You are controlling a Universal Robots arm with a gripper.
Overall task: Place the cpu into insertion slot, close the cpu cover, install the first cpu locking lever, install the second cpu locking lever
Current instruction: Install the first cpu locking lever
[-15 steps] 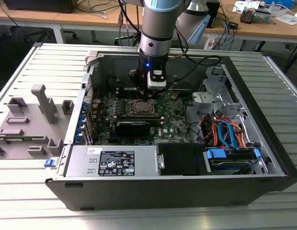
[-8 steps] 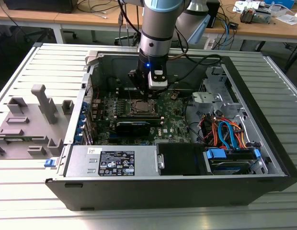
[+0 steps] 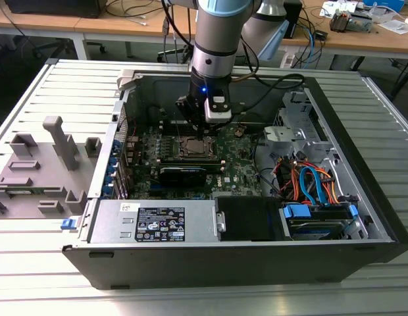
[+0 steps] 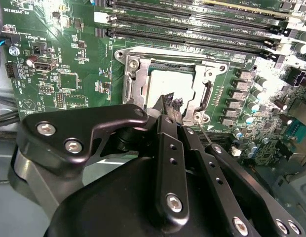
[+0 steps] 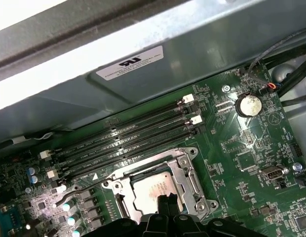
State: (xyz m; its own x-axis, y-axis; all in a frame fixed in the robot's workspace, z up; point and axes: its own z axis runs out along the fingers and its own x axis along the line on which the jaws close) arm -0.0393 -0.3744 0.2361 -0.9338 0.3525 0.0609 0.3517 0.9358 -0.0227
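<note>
We see an open computer case (image 3: 224,266) lying on a slatted metal table (image 3: 33,276), with a grey fixture (image 3: 39,164) beside it on the exterior view's left. Inside, a power supply (image 3: 158,220) sits near orange and blue cables (image 3: 308,181). On the green board (image 5: 232,163), memory slots (image 5: 128,143) run near a coin battery (image 5: 248,104).

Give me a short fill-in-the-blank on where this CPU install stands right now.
1. The silver-topped ____ sits in the insertion slot.
2. The cpu cover is folded ____ over it.
3. The gripper has its tip at the cover's edge, above a ____ circuit board.
Missing words: cpu; down; green.
</note>
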